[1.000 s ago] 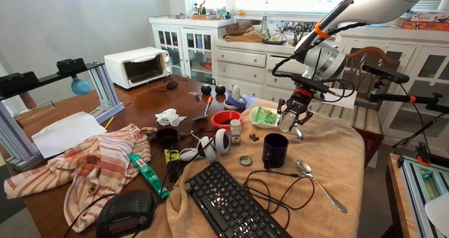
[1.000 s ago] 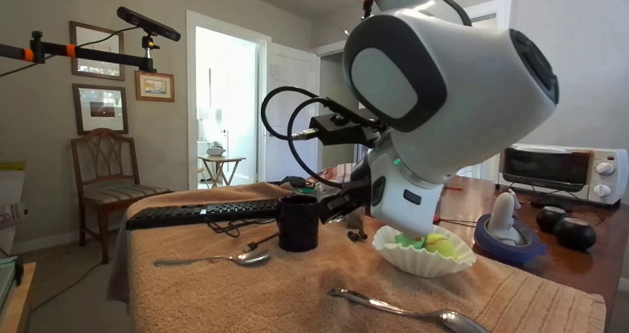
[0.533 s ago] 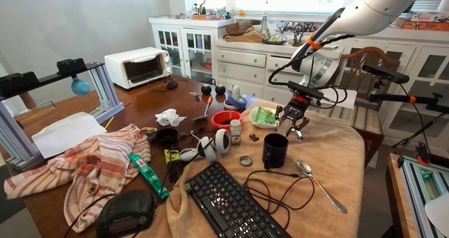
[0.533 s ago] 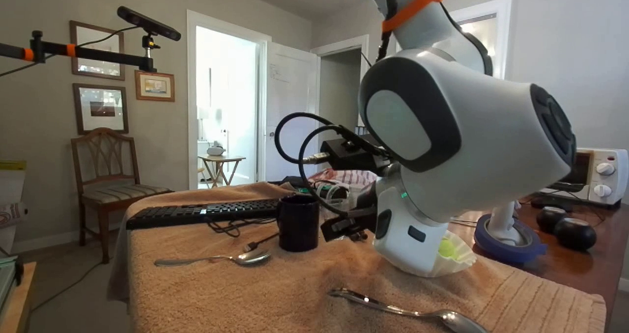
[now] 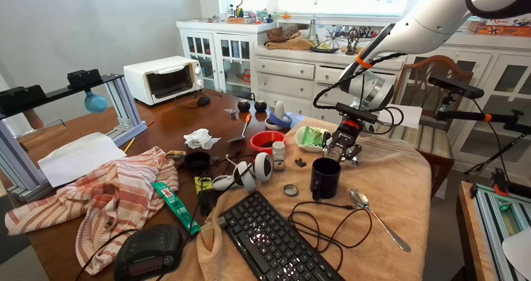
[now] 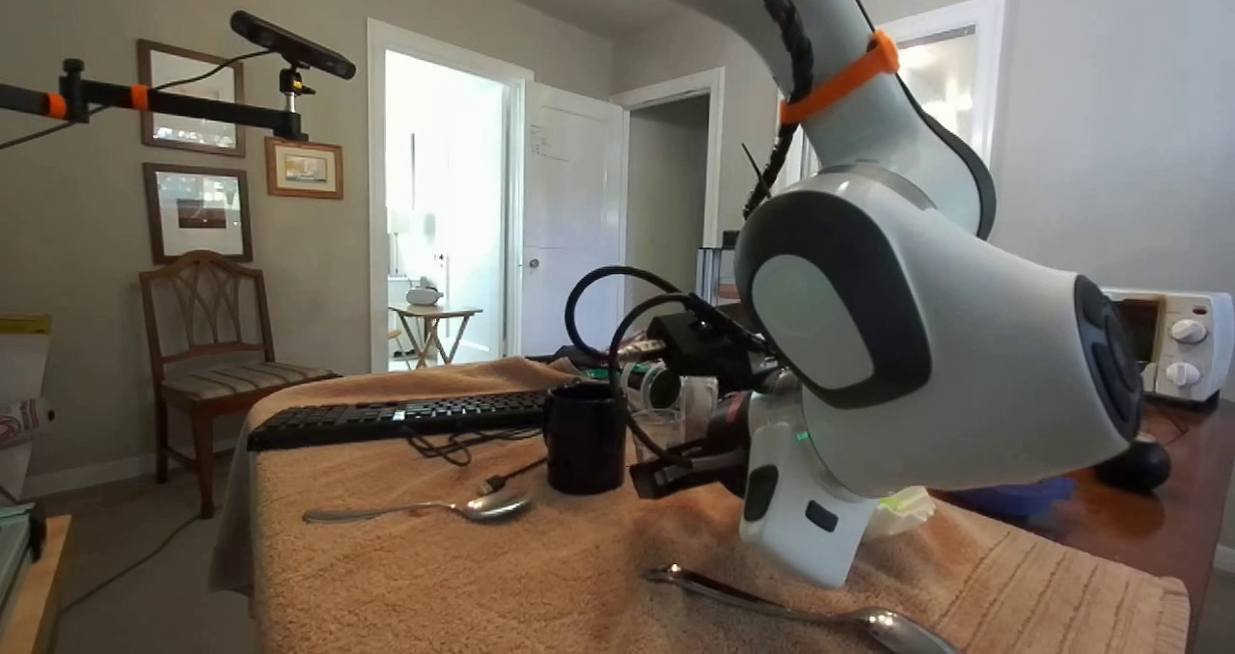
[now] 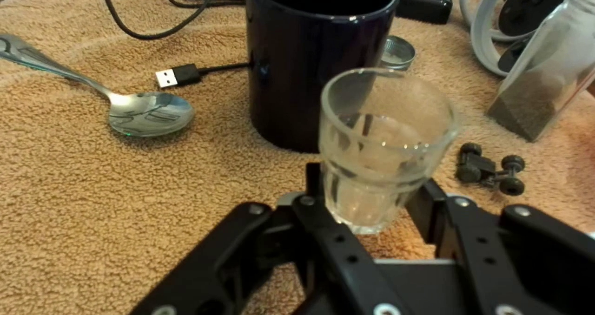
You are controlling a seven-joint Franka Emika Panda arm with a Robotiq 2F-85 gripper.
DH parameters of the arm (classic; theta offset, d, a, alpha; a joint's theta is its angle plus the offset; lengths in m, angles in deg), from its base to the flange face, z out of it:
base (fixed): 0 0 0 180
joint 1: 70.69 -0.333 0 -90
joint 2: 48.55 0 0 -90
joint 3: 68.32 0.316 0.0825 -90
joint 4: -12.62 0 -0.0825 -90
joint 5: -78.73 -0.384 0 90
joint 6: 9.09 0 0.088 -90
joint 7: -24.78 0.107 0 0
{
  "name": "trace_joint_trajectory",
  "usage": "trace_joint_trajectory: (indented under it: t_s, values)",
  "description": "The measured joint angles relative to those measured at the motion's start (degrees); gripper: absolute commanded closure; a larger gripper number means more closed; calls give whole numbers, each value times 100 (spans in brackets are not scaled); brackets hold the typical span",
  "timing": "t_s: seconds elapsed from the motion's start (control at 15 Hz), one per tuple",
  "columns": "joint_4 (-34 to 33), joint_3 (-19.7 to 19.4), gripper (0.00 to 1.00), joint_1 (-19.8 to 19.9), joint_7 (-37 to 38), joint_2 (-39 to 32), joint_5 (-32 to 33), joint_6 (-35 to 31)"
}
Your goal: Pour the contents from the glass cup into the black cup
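Wooden table [image 5: 174,125] — tan towel [image 5: 394,181] over part of it.

Arm [image 5: 423,28]: in an exterior view its links run from upper right down leftward and bend at the wrist, so that the gripper [image 7: 369,194] points down and left toward the black cup [image 7: 311,73]. In an exterior view the pale wrist housing [image 6: 965,365] hangs low over the towel, the gripper reaching out sideways, nearly level with a slight dip.

Keyboard [image 5: 274,239]: black, slantwise on the towel, well apart from the gripper.

Gripper: pinching the glass cup [image 7: 386,161], fingers [image 7: 334,240] to either side of its lower part.

Black cup: upright on the towel, mouth up; handle [image 5: 317,188] visible on the near side in an exterior view.

Glass cup: just beside the black cup — touching or apart, cannot tell. Mouth up, base down between the fingers. Long axis near upright; in the wrist view the rim leans slightly to the right of the base. Clear walls; contents cannot be told.

Metal lid [image 5: 290,190]: flat on the towel, near the black cup.

USB plug [image 7: 179,76]: also on the towel.
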Motion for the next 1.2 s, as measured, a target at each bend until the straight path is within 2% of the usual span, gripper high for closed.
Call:
trace_joint_trajectory:
  t_s: [0.47,1.0,1.07,1.13,1.2]
  values:
    - [-316,-2,78,2,83,-338,-15,215]
    - [-469,-28,78,-17,569,-465,-12,215]
    - [-486,-30,75,-25,637,-481,-6,215]
    - [-494,-32,38,-33,698,-492,0,215]
    - [-501,-32,27,-40,744,-502,3,215]
